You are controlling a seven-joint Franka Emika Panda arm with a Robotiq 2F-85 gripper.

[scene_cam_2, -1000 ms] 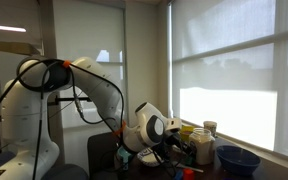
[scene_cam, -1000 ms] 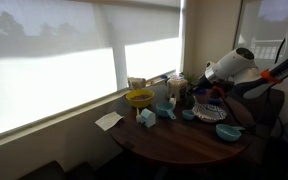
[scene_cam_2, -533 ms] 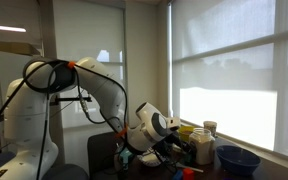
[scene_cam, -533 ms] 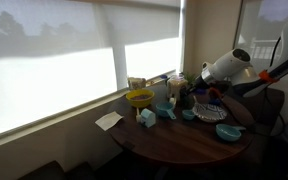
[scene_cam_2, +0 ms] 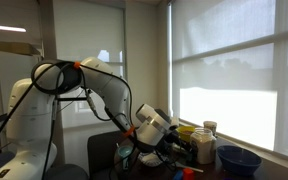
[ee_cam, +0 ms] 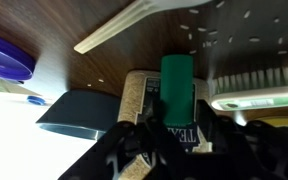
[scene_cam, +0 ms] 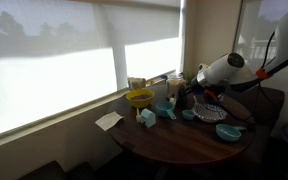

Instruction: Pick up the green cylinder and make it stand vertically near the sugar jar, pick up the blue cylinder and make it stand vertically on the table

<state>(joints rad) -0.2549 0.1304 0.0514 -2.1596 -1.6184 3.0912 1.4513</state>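
In the wrist view the green cylinder (ee_cam: 176,88) stands out between my gripper's (ee_cam: 174,128) dark fingers, which are partly open. It hangs over a labelled jar (ee_cam: 136,100) on the round dark brown table (ee_cam: 114,62). In both exterior views the gripper (scene_cam: 191,93) (scene_cam_2: 170,152) is low over the cluster of things at the table's (scene_cam: 184,148) window side. A small blue piece (ee_cam: 35,100) shows at the wrist view's left; I cannot tell whether it is the blue cylinder.
A yellow funnel-like bowl (scene_cam: 139,98), light blue cups and dishes (scene_cam: 227,131) and jars (scene_cam_2: 202,146) crowd the table. A blue bowl (scene_cam_2: 238,160) stands near the window. A white paper (scene_cam: 109,120) lies on the table. The wrist view shows a purple plate (ee_cam: 6,58), a wooden spatula (ee_cam: 134,20) and a dark blue dish (ee_cam: 79,112).
The arm's wrist has shifted a little leftward toward the jars in the exterior view. The table's objects have not moved.
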